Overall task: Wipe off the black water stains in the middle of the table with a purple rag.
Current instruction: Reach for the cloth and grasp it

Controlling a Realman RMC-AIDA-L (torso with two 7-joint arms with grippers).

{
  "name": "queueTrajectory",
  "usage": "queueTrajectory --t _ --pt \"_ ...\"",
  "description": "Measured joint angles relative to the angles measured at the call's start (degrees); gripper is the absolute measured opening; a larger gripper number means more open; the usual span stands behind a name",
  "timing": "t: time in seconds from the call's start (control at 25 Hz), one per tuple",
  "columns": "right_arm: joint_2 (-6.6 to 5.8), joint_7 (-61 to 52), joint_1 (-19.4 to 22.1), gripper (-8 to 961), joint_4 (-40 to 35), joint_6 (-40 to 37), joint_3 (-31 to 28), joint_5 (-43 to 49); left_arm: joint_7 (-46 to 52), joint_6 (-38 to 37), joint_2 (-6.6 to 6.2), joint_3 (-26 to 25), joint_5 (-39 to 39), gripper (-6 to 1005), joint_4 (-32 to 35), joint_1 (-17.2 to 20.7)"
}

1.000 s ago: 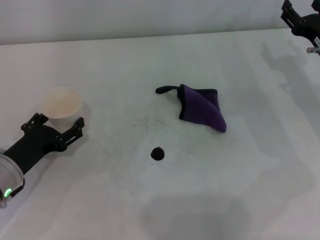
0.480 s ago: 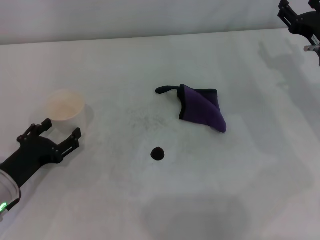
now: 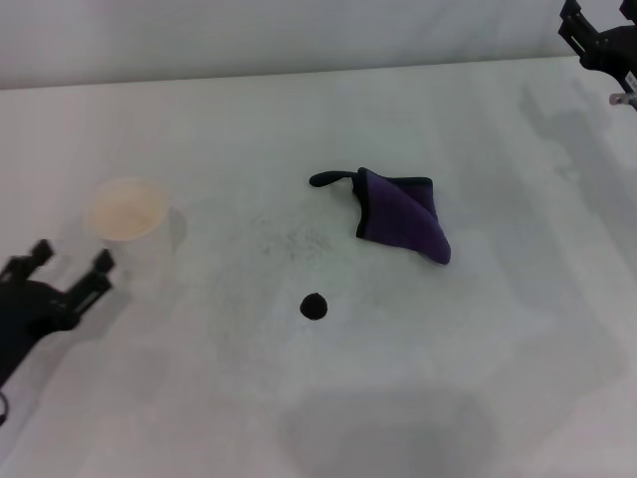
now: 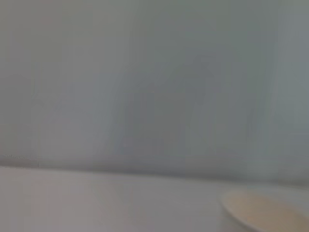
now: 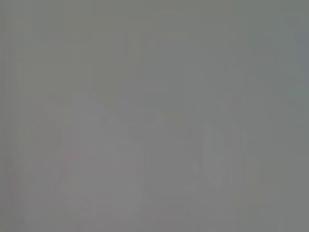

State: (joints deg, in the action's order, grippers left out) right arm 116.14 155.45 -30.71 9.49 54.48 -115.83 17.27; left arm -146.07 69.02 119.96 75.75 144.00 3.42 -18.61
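The purple rag (image 3: 403, 216) lies folded on the white desk (image 3: 498, 378), untouched, with its black loop tail pointing toward the paper cup (image 3: 125, 213); neither claw is on it, so the step in hand looks to be the first reach for the cloth. Taking the rag as the landmark: the black water stains (image 3: 315, 306) (really one small dark blot) sit nearer the robot than the rag and a little toward its left side, close by but clearly apart from the cloth. The left claw (image 3: 62, 277) is well apart from the rag on the cup's side, just in front of the cup and not touching it, its two fingers spread with nothing between them. The right claw (image 3: 597, 42) is far beyond the rag at the desk's back corner, only partly in view, and it is spread. To do this well, I would come down over the thick folded middle of the rag rather than the thin loop, pinch through the layers so they do not unfold, then drag it flat across the blot with steady downward pressure.
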Motion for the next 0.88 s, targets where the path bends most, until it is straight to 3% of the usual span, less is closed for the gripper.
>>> queueTrajectory --t 0.24,0.52,0.84,0.88 --pt "0.03 -0.4 0.0 829 -0.5 0.0 0.3 0.0 -0.1 6.4 -0.15 0.0 11.0 881 0.0 4.8" --pt "0.05 -5.7 -0.5 829 -0.8 -1.3 4.5 0.5 -0.5 8.0 -0.39 0.0 21.1 879 0.0 6.1" --pt "-0.81 -15.4 -2.3 829 3.0 -9.0 19.2 0.6 -2.3 6.9 -0.44 -4.6 23.6 876 -0.2 2.6" --pt "-1.25 -17.6 -2.1 829 5.2 -9.4 23.2 0.7 -3.1 6.8 -0.43 -4.6 23.6 876 -0.3 1.9"
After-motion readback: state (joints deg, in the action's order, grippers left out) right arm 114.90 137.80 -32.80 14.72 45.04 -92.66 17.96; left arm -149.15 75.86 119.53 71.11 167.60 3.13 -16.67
